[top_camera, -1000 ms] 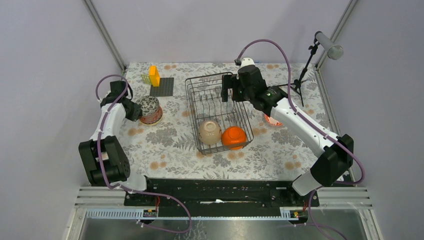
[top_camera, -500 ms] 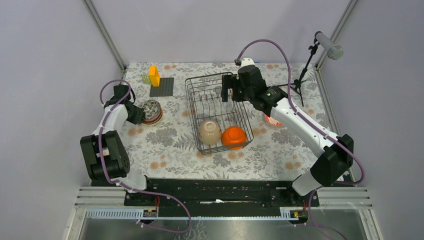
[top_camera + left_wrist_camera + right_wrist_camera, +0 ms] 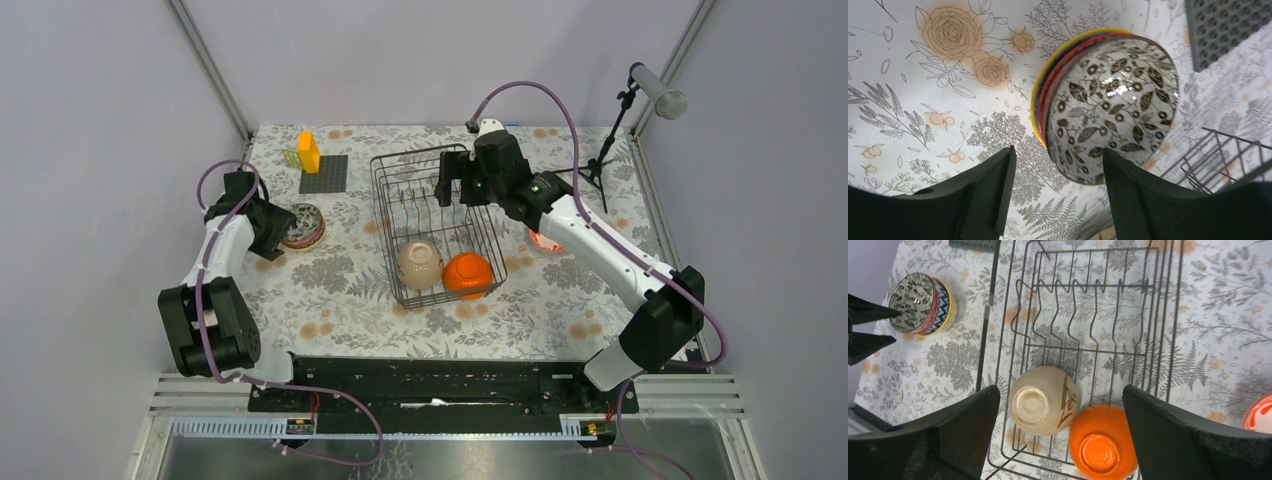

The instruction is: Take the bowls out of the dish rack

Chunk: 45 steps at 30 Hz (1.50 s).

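Left fingers (image 3: pixel 993 185) spread, empty, faced patterned bowl (image 3: pixel 1113 107) stacked near surface's (image 3: pixel 340 300) left edge. Right fingers (image 3: pixel 963 425) hung wide over dish rack (image 3: pixel 425 190), likely for 1 of 2 inside: beige bowl (image 3: pixel 1044 406), orange bowl (image 3: pixel 1103 440).

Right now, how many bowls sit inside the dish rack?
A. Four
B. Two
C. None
B: only the beige bowl and the orange bowl lie in the dish rack, side by side at its near end with their foot rings up.
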Each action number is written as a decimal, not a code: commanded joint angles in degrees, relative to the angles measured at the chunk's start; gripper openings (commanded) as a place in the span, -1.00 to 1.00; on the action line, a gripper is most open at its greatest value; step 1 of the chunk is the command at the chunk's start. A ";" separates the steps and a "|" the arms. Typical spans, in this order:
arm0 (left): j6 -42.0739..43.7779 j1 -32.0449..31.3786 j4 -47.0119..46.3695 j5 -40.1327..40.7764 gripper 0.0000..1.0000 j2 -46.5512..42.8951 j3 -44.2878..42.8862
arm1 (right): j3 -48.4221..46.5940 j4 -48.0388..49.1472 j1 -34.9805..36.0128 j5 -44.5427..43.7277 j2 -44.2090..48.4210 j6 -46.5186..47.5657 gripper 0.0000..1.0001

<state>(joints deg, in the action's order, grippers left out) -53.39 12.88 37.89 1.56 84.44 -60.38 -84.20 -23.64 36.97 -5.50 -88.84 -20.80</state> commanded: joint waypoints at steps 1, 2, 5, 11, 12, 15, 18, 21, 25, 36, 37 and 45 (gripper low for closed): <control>1.92 -0.74 0.56 -3.89 0.40 -4.11 -1.96 | -0.51 -0.54 0.31 6.18 -2.26 -2.52 0.99; 2.56 -1.18 0.84 -5.96 0.44 -3.92 -2.71 | -0.52 -1.03 0.30 7.60 -2.78 -2.76 0.99; 4.82 -4.75 2.27 -9.46 0.55 -2.99 -5.64 | 0.62 -2.17 0.39 9.95 -3.84 -3.20 0.99; 10.33 -13.80 1.03 -18.70 0.69 -2.38 -10.15 | 5.17 -2.20 1.46 9.95 -4.15 -2.16 0.99; 10.95 -15.39 0.48 -19.93 0.70 -2.36 -10.31 | 5.78 -2.37 1.44 10.05 -4.11 -1.73 0.99; 11.91 -20.03 -1.40 -21.36 0.79 -2.60 -10.11 | 5.76 -5.14 1.46 9.33 -4.19 1.28 0.99; 12.37 -24.14 -4.08 -22.44 0.84 -3.03 -8.54 | 4.69 -10.90 1.44 5.95 -4.14 5.03 0.99; 13.55 -26.89 -5.29 -23.12 0.84 -3.16 -7.99 | 7.19 -13.21 1.44 5.76 -2.26 7.88 0.99; 17.76 -30.11 -6.34 -25.91 0.82 -3.32 -7.81 | 10.27 -14.73 1.48 6.99 -0.03 10.01 0.62; 22.80 -33.35 -3.91 -23.11 0.76 -5.30 -2.65 | 10.95 -14.28 2.98 2.28 -2.86 10.08 0.17; 23.06 -33.36 -3.53 -22.80 0.76 -5.19 -2.74 | 10.69 -14.03 3.32 1.68 -3.53 10.27 0.16; 23.02 -33.42 -1.42 -21.63 0.74 -4.53 -4.35 | 10.65 -10.71 5.04 -1.34 -8.12 13.70 0.11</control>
<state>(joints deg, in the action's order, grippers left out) -31.40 -20.58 36.38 -21.17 81.69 -62.92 -72.71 -36.82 41.21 -4.10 -95.35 -9.32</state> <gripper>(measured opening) 0.874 0.565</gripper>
